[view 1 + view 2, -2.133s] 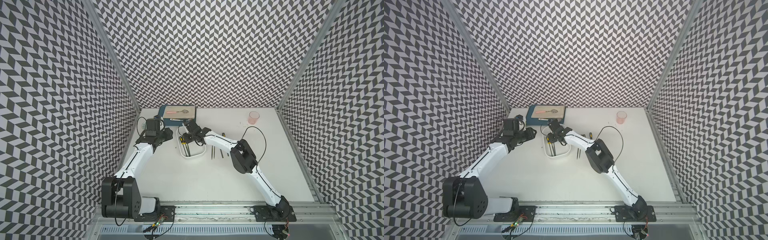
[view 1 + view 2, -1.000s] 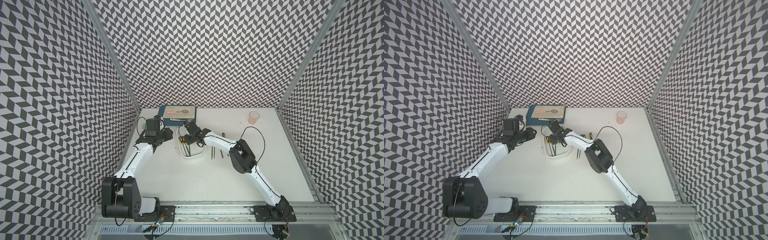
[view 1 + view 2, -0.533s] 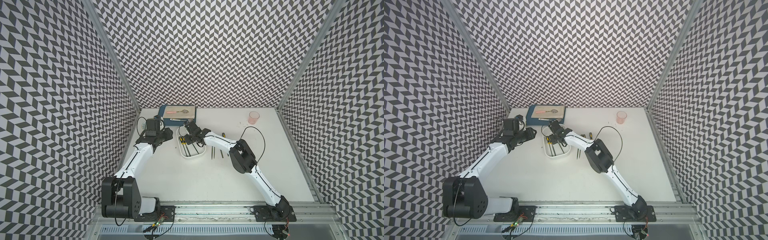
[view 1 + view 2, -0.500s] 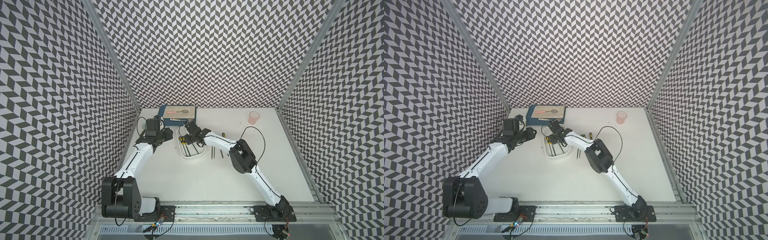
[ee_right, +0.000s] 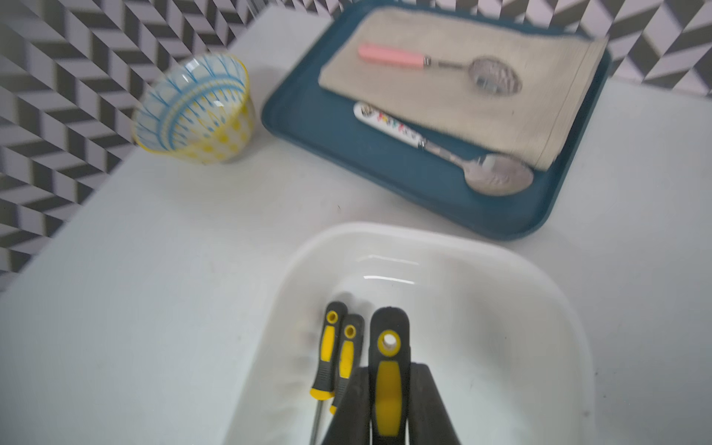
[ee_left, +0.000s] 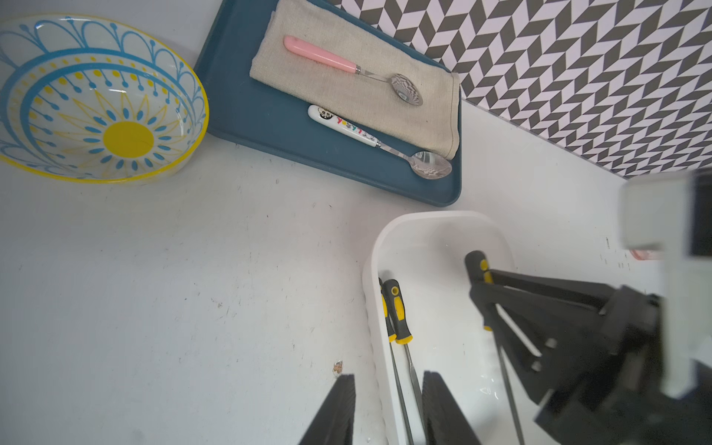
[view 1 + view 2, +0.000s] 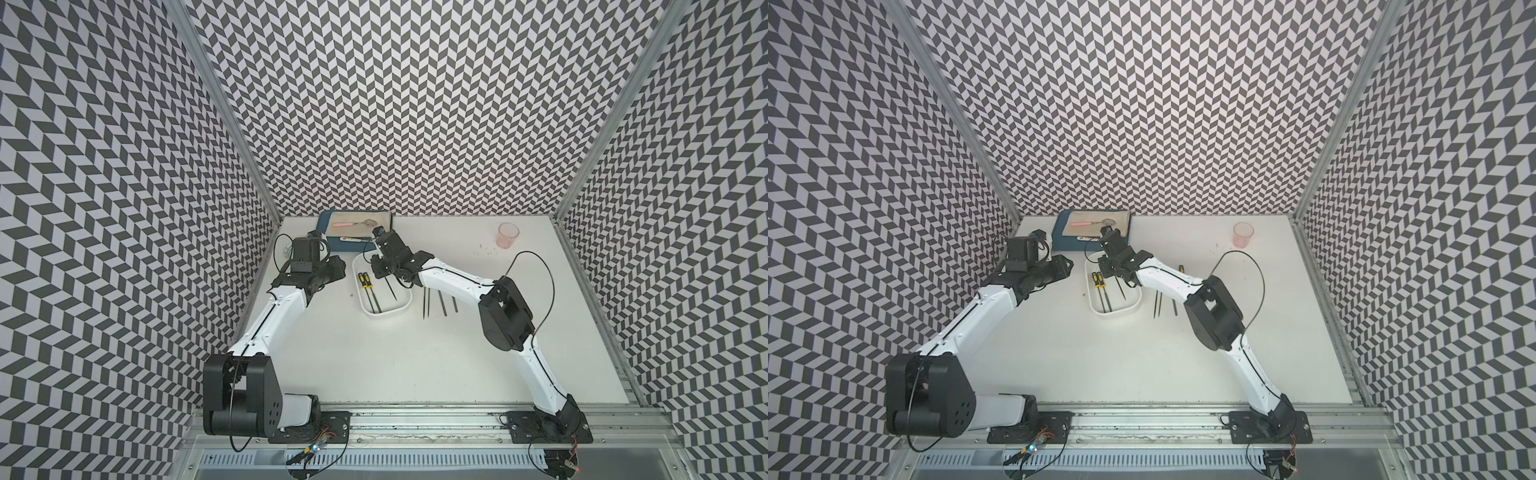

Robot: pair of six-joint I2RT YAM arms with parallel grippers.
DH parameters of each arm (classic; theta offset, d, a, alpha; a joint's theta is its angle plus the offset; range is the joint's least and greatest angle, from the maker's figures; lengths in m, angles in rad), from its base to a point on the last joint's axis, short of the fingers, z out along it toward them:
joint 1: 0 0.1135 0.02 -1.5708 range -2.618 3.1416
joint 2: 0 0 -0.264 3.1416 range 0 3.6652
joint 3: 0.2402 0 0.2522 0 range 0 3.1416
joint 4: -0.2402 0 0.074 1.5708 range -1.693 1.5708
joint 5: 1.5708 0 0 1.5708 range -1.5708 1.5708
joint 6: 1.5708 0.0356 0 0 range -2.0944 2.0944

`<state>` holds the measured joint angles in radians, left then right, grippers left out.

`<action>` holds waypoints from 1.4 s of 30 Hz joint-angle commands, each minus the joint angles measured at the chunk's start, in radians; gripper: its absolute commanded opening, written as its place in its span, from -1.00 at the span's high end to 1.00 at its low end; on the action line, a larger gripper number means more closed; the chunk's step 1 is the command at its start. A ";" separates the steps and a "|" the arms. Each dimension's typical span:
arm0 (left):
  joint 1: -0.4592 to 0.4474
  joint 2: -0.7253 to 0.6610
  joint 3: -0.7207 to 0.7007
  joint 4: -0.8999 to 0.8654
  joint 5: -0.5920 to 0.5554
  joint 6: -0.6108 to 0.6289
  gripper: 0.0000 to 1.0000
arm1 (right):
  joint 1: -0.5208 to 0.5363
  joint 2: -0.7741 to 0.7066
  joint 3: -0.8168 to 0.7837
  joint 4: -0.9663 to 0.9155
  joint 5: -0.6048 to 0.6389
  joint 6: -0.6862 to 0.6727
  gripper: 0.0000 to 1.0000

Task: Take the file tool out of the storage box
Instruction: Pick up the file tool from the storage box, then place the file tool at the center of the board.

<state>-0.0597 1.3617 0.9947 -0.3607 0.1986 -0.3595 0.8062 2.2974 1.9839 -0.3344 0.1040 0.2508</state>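
The right gripper [image 5: 390, 371] was pinched shut on the black-and-yellow handle of one file [image 5: 389, 343]. It sat low inside the box [image 5: 404, 235], at the end nearest the tray [image 6: 250, 115]. Whether the file's tip touched the box floor could not be told. The left gripper [image 6: 388, 374] hovered just beside the box wall nearer its own arm, jaws a little apart and gripping nothing that showed. The step in hand looked to be the lift-out. To do it well, the arm would likely need to rise straight up and slowly until the whole shaft cleared the rim. The grip sat at one end, so the long thin shaft could droop or swing and catch the wall. The hold looked centred on the handle, which should serve if the file was not twisted. The file lay close to two more files [image 5: 328, 346], set side by side along the wall nearer the left arm, so any sideways drag before the lift could knock them. Once clear, a move over the opposite wall to the bare table [image 7: 415, 365] seemed the plain course, beside the four shafts [image 7: 424, 303] lying there, partly under the right arm. Counted: three files in the box, one of them held; four shafts outside it; one tray bearing one cloth [image 6: 385, 108] and two spoons [image 6: 343, 127]; one bowl [image 6: 57, 77]; one cup [image 7: 508, 235]; two arms.
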 commanded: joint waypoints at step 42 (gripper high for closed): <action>-0.015 0.001 0.015 -0.009 -0.021 0.013 0.31 | -0.413 -0.375 -0.754 0.266 0.005 -0.117 0.69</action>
<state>-0.0666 1.3617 0.9947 -0.3611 0.1902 -0.3584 0.4023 1.8961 1.2278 -0.1265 0.1368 0.1421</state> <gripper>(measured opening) 0.346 0.167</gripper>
